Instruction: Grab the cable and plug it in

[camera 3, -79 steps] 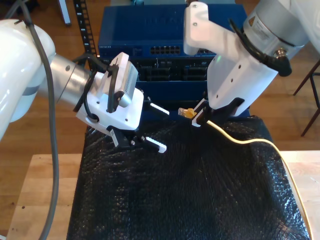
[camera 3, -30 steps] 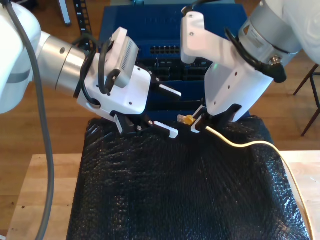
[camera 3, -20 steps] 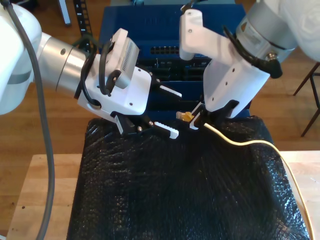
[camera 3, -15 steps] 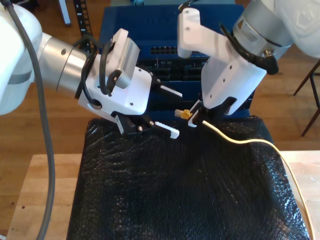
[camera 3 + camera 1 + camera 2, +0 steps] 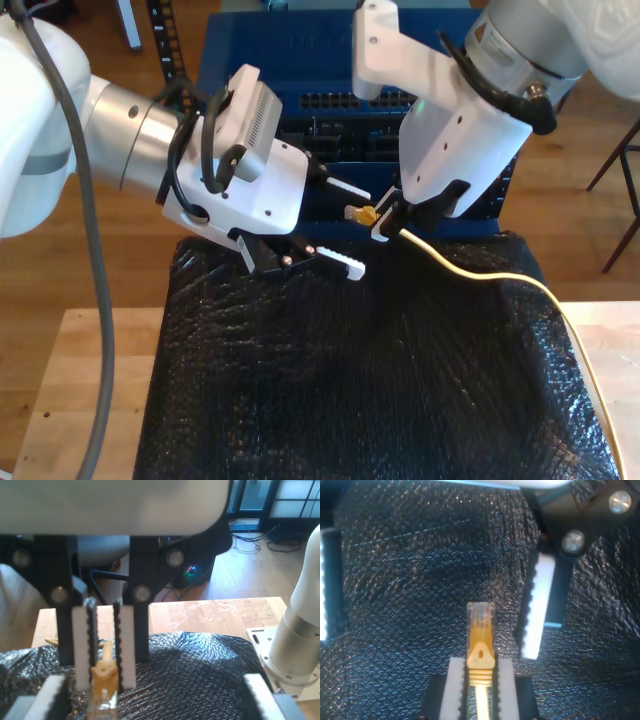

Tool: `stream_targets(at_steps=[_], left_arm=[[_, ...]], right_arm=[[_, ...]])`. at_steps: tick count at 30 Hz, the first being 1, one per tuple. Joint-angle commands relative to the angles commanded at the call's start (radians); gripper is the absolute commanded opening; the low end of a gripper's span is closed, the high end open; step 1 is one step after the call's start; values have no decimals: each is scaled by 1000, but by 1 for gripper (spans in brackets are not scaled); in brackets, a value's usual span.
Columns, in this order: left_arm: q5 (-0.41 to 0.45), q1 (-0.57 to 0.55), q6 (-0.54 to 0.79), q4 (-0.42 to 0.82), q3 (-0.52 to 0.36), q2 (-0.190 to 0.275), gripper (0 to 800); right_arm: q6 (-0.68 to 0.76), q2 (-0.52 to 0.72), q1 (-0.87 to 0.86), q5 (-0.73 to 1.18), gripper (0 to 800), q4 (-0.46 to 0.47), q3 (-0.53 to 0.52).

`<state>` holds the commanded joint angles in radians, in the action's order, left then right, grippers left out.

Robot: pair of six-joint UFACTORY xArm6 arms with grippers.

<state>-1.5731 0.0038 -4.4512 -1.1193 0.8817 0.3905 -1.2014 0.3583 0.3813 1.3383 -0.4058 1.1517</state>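
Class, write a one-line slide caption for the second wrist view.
My second gripper holds the cable by its yellow boot, clear plug pointing forward over black mesh.

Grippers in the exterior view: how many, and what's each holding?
2. My first gripper is at the exterior view's left, jaws open and empty. My second gripper is at its right, jaws shut on the cable just behind the plug.

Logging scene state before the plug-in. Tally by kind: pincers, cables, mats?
Pincers: 2 (my first pincer open, my second pincer shut on the cable)
Cable: 1
Black mat: 1
Total: 4
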Motion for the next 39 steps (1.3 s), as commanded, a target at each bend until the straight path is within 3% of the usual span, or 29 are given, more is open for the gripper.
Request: stream_targets(at_steps=[20, 23, 39], left_arm=[[38, 6, 5, -2, -14, 3, 551], [55, 8, 5, -3, -17, 5, 483], [55, 11, 21, -31, -21, 8, 482]], right_arm=[[0, 2, -3, 2, 4, -5, -5], [0, 2, -3, 3, 4, -5, -6], [-2, 2, -2, 3, 4, -5, -8]])
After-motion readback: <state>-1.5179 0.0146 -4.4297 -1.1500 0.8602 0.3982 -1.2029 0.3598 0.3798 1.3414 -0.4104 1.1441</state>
